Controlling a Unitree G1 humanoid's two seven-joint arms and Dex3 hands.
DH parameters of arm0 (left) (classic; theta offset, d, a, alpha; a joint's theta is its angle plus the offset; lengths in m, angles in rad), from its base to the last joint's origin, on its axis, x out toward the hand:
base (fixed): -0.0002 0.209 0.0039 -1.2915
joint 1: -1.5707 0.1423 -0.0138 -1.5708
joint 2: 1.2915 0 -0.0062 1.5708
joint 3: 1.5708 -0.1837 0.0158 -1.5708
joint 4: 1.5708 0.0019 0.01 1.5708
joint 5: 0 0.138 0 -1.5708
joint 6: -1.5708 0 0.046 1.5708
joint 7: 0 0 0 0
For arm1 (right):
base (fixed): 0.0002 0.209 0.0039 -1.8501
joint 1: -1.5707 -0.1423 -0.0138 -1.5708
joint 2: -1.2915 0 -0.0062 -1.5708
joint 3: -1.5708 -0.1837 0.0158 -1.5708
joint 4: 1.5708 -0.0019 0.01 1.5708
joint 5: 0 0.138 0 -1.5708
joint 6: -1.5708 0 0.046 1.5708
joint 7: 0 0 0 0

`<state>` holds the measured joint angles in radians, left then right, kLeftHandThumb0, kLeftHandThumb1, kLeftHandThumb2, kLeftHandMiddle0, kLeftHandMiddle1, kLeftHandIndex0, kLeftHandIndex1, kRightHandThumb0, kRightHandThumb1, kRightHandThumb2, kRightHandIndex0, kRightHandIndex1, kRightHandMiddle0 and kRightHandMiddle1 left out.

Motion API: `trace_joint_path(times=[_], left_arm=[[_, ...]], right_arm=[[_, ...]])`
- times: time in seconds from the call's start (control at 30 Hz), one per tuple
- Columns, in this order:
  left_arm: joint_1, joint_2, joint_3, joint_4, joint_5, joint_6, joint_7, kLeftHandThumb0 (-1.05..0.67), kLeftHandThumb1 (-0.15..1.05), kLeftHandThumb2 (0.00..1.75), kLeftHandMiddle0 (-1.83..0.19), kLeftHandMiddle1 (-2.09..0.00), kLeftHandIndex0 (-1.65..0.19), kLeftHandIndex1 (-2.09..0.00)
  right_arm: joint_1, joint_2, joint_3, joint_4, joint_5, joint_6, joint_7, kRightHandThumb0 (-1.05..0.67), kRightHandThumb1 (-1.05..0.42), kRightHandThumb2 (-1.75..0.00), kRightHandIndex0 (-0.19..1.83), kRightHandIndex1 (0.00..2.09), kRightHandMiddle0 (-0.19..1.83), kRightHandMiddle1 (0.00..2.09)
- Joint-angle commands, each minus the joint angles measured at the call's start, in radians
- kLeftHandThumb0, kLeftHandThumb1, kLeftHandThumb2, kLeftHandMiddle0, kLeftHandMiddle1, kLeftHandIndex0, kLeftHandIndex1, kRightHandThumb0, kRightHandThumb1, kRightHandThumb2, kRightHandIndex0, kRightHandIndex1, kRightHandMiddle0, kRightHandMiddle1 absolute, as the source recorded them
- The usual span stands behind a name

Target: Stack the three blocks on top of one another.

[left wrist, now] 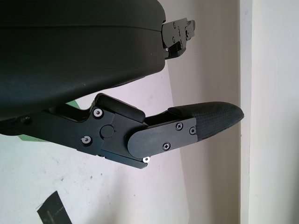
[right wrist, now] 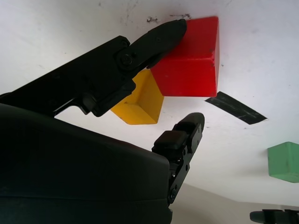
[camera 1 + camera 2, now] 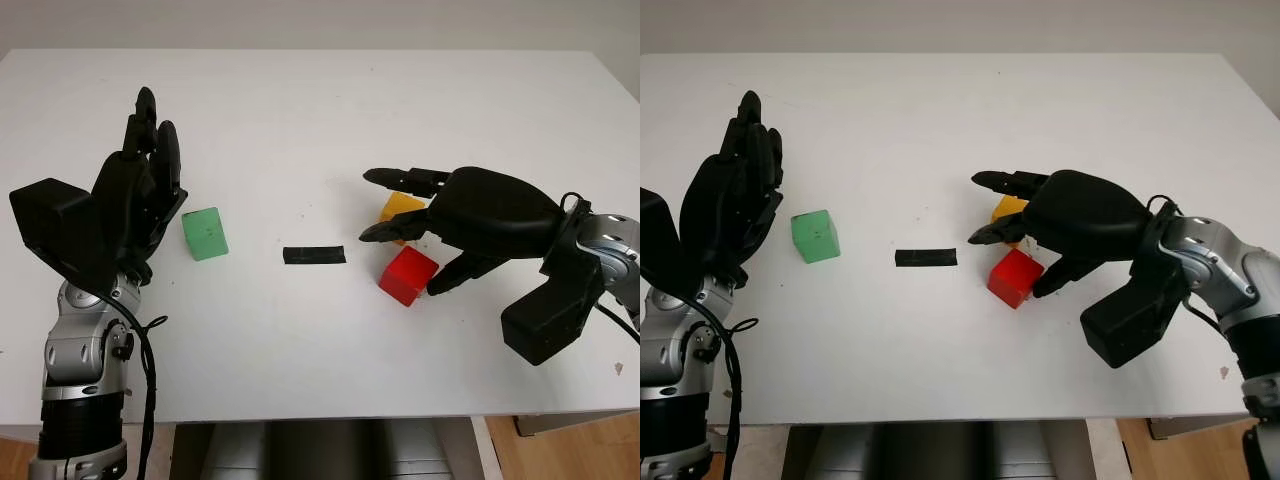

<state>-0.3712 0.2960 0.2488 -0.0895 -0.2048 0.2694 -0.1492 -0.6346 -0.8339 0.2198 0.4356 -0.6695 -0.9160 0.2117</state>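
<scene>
The right hand (image 3: 425,235) hovers open over the red block (image 3: 407,275) and the yellow block (image 3: 401,209), holding nothing; one finger (image 2: 161,37) lies along the red block's top edge. The two blocks sit just beside each other, right of centre. To grasp well, centre the fingers on one block only, so the neighbour is not dragged. The left hand (image 3: 135,195) stands open near the left edge, just beside the green block (image 3: 205,233). A black tape strip (image 3: 314,255) marks the white bench (image 3: 300,110) between the blocks. Beyond the far edge rises a pale wall (image 3: 320,22).
</scene>
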Motion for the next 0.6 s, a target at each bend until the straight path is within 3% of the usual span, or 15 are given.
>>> trace_joint_path(times=[0.0, 0.33, 0.47, 0.57], left_arm=[[-0.005, 0.009, 0.003, -0.018, -0.001, 0.002, 0.001, -0.85, 1.05, 0.66, 0.19, 0.00, 0.19, 0.00], [-0.007, 0.005, 0.000, -0.021, -0.001, 0.006, 0.008, -0.85, 1.05, 0.65, 0.19, 0.00, 0.19, 0.00], [-0.003, 0.004, 0.001, -0.023, -0.001, 0.005, 0.009, -0.85, 1.05, 0.65, 0.19, 0.00, 0.19, 0.00], [0.000, 0.004, 0.000, -0.027, 0.000, 0.005, 0.010, -0.85, 1.05, 0.65, 0.19, 0.00, 0.19, 0.00]], right_arm=[[-0.005, 0.003, 0.002, 0.009, 0.008, -0.018, -0.020, -0.58, -0.76, -0.05, 0.14, 0.06, 0.78, 0.14], [0.005, 0.006, 0.006, 0.057, 0.010, -0.084, -0.081, -0.45, -0.78, -0.06, 0.23, 0.09, 0.99, 0.27], [-0.002, 0.009, 0.006, 0.066, -0.011, -0.096, -0.117, -0.35, -0.81, -0.06, 0.32, 0.07, 0.89, 0.74], [-0.009, 0.012, 0.008, 0.066, -0.024, -0.086, -0.131, -0.35, -0.83, -0.06, 0.34, 0.07, 0.81, 0.89]])
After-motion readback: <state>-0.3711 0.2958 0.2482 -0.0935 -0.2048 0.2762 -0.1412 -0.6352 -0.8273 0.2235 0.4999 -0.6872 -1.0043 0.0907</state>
